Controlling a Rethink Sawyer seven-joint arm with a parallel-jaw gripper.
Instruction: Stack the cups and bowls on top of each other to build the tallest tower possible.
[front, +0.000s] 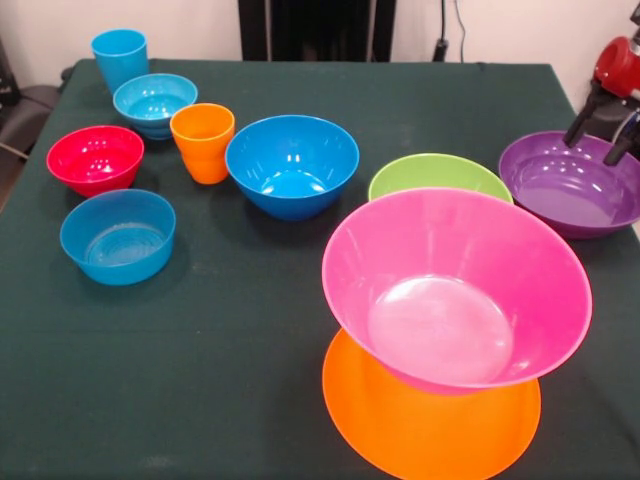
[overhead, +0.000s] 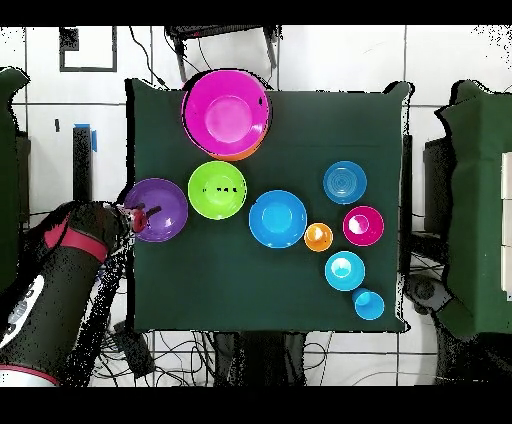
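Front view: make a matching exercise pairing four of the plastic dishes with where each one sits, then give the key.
Things:
1. large glossy pink plastic bowl
2. small orange plastic tumbler
3. large purple plastic bowl
4. small glossy red plastic bowl

Places:
A. under the gripper at the table's edge
B. between a small light blue bowl and the large blue bowl
C. on the upturned big orange bowl
D. near the table's left side, behind another small blue bowl

Pairs: 1-C, 2-B, 3-A, 4-D
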